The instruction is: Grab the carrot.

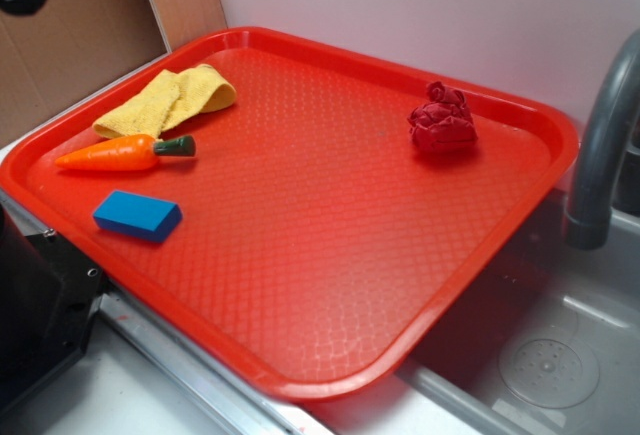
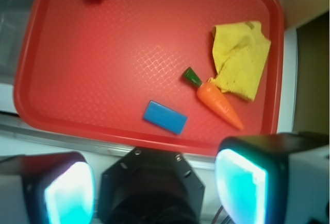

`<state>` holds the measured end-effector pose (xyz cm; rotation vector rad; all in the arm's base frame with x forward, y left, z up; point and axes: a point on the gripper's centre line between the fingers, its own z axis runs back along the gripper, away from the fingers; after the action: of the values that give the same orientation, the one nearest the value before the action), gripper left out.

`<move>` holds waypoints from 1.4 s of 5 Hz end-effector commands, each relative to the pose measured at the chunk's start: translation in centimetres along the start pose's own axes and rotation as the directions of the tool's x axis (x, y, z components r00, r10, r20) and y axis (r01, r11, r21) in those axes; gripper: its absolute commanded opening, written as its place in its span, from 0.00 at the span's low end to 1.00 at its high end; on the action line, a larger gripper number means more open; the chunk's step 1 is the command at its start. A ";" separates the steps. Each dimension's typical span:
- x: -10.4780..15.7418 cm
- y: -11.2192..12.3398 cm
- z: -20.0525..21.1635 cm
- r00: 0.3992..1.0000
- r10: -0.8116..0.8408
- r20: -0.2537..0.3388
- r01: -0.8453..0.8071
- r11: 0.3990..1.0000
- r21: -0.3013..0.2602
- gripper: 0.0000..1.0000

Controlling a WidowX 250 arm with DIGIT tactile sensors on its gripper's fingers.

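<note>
- The small smooth orange toy carrot with its dark green stem cap lies flat near the left corner of the red textured plastic tray, its tip pointing toward the tray's rim.
- A crumpled yellow cloth lies just beside the carrot; in the wrist view its edge seems to touch the carrot near the stem, though the picture is too soft to be sure.
- A blue rectangular block sits near the carrot on the other side, apart from it, and a crumpled dark red cloth lies well apart at the far side of the tray.
- The hand hangs above the tray's near edge with its two glowing pads spread wide and nothing between them.
- Risk: the carrot is smooth and tapered, so a pinch near the point could squirt it out sideways; closing across the thicker body looks safer.
- Risk: a descent that drifts toward the cloth could catch fabric along with the carrot, or nudge the carrot against the tray's raised rim.
- The exterior view shows the grey faucet and the metal sink beyond the tray; the hand itself does not show clearly there.
- Only the wrist view shows the spread pads and how the carrot lies relative to them, off to one side, not between them.
</note>
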<state>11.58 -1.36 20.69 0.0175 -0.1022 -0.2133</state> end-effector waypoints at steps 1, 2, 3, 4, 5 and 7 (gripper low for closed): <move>0.4 3.3 -2.6 0.978 -0.197 0.072 0.193 0.979 0.059 1.00; 0.7 5.0 -4.7 0.966 -0.247 0.073 0.240 0.967 0.089 1.00; 1.3 6.5 -7.2 0.953 -0.298 0.051 0.290 0.950 0.119 1.00; 1.9 7.4 -9.4 0.928 -0.368 0.056 0.358 0.924 0.130 1.00; 2.4 8.7 -12.5 0.907 -0.415 0.072 0.410 0.909 0.075 1.00; 2.8 10.5 -16.8 0.878 -0.475 0.054 0.472 0.880 0.055 1.00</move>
<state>17.60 8.11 3.84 0.0510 -0.1449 -0.7014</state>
